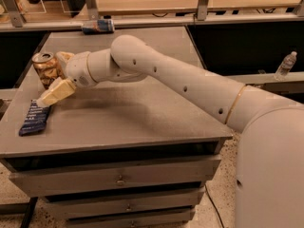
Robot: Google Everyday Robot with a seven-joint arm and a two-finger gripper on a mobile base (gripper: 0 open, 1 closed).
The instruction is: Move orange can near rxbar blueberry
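No legible text, white lines on rxbar blueberry (pixel 34 119) unreadable, claw (pixel 51 79) at orange can (pixel 44 66)

The grey counter (pixel 118 122) carries the rxbar blueberry (pixel 34 118), lying flat at the front left edge, and a blue and silver can (pixel 98 26), lying on its side at the far edge. The orange can (pixel 45 66) is upright just behind the bar, with the gripper (pixel 50 80) around it, low over the counter's left side.

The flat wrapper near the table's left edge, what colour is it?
The rxbar blueberry is dark navy with white text, camera view; the gripper is beside it.
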